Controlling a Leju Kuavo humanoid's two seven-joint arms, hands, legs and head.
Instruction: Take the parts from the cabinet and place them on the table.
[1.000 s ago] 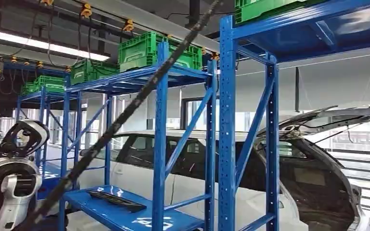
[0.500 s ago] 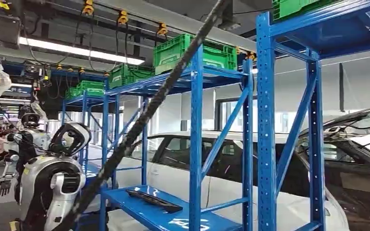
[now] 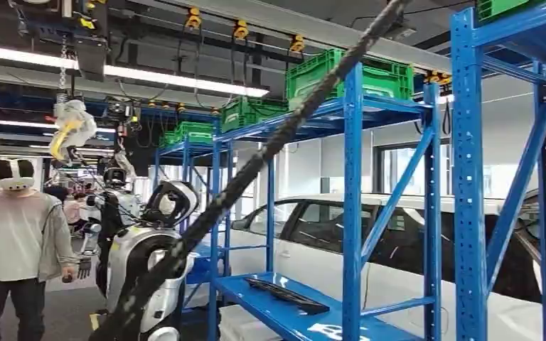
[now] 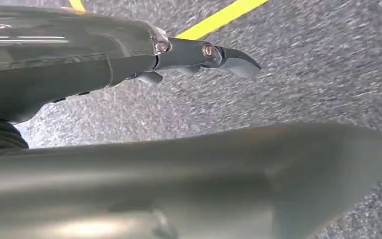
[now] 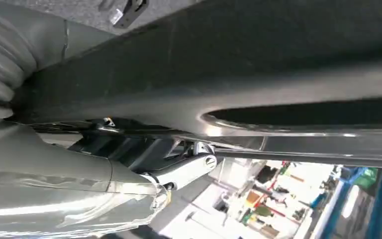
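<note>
A long black part [image 3: 288, 295] lies on the low shelf [image 3: 256, 312] of the blue cabinet rack [image 3: 352, 213] in the head view. My left hand [image 4: 129, 59] hangs over grey floor. Its dark fingers [image 4: 214, 52] are stretched out apart from the thick thumb, with nothing between them. In the right wrist view my right hand [image 5: 79, 184] has its fingers [image 5: 189, 169] drawn in close to the thumb. A long dark piece with a shiny edge [image 5: 229, 64] runs right beside them. I cannot tell whether the hand holds it.
A white car [image 3: 313, 241] stands behind the racks. Green crates [image 3: 341, 71] sit on the top shelves. A thick black cable [image 3: 256, 163] crosses the head view diagonally. Another robot [image 3: 146, 263] and a person [image 3: 14, 249] stand at the left. A yellow line [image 4: 219, 17] marks the floor.
The whole head view has slid to the right, so the camera has turned left. The person have come into view at the left.
</note>
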